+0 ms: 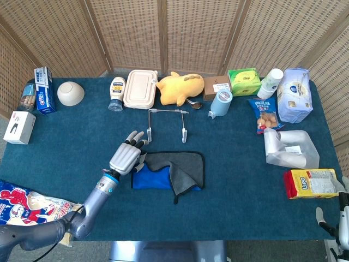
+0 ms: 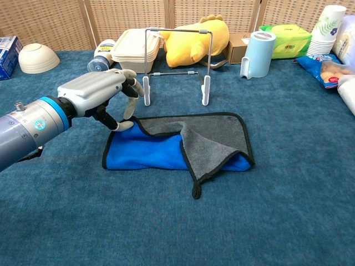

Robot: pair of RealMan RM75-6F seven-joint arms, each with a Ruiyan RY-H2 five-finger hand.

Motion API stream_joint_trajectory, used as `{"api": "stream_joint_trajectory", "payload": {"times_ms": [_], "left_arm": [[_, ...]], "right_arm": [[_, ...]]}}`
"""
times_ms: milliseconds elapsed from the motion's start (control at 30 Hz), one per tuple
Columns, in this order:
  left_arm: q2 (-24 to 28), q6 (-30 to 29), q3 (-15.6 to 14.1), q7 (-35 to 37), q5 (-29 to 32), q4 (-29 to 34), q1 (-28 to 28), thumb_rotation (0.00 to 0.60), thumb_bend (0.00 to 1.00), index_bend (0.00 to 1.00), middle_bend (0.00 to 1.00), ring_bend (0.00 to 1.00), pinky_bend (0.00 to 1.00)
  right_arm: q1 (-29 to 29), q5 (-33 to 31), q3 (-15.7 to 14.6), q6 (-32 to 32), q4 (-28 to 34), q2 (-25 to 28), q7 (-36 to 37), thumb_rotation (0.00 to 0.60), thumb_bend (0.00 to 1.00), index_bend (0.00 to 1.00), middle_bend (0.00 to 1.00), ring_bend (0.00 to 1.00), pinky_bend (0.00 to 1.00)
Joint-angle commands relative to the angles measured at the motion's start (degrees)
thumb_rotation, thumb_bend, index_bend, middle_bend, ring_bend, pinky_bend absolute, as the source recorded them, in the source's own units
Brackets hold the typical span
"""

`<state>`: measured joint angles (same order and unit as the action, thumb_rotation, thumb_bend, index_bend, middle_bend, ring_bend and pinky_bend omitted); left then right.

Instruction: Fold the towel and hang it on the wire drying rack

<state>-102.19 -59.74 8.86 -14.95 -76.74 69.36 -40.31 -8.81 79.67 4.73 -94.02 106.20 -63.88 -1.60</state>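
The towel (image 2: 213,136) lay near the middle of the blue table (image 1: 229,207), partly folded, with its grey face turned over the blue face and one grey corner flap lying diagonally across the blue layer. The left hand (image 2: 100,91) was positioned at the towel's left rear corner. In the chest view its thumb and a finger pinched the black-bound edge at that corner, while the remaining fingers curved downward above the cloth. The wire drying rack (image 2: 176,66) stood upright just behind the towel, apart from it and carrying nothing on its bars. The right hand (image 1: 334,229) appeared only as a sliver at the lower right edge of the head view, well apart from the towel; its fingers were mostly spread. A yellow plush toy (image 1: 179,88) and a lidded container (image 1: 140,88) rested behind the rack.
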Motion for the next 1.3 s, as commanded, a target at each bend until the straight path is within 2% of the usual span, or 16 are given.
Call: {"api": "stream_joint_trajectory", "payload": {"times_ms": [33, 400, 867, 1100, 1233, 1300], "left_arm": [[-0.8, -0.2, 0.4, -0.2, 0.7, -1.5, 0.0, 0.600, 0.40, 0.64, 0.26, 0.01, 0.00], [-1.9, -0.8, 0.5, -0.3, 1.1, -4.2, 0.2, 0.600, 0.40, 0.62, 0.25, 0.01, 0.00], [-1.4, 0.5, 0.2, -5.0, 4.4, -4.3, 1.2, 0.600, 0.40, 0.50, 0.19, 0.00, 0.00], [-0.1, -0.8, 0.6, -6.5, 4.7, -2.0, 1.7, 0.600, 0.40, 0.42, 0.17, 0.00, 0.00], [1.9, -2.1, 1.1, -6.4, 4.3, 1.2, 2.0, 0.600, 0.39, 0.33, 0.15, 0.00, 0.00], [2.9, -3.0, 1.3, -5.4, 3.7, 3.6, 2.3, 0.600, 0.39, 0.32, 0.15, 0.00, 0.00]], "right_arm": [[0.0, 0.0, 0.0, 0.0, 0.0, 0.0, -0.1, 0.600, 0.36, 0.12, 0.05, 0.00, 0.00], [0.0, 0.0, 0.0, 0.1, 0.3, 0.1, -0.4, 0.600, 0.36, 0.12, 0.05, 0.00, 0.00], [-0.4, 0.4, -0.2, -0.6, 0.5, 0.4, -0.1, 0.600, 0.36, 0.12, 0.05, 0.00, 0.00], [-0.6, 0.9, -0.3, -1.0, 0.7, 0.6, 0.0, 0.600, 0.36, 0.12, 0.05, 0.00, 0.00], [-0.4, 1.2, -0.4, -0.8, 0.8, 0.4, -0.1, 0.600, 0.36, 0.12, 0.05, 0.00, 0.00], [-0.3, 1.3, -0.4, -0.7, 0.8, 0.3, -0.2, 0.600, 0.36, 0.12, 0.05, 0.00, 0.00]]}}
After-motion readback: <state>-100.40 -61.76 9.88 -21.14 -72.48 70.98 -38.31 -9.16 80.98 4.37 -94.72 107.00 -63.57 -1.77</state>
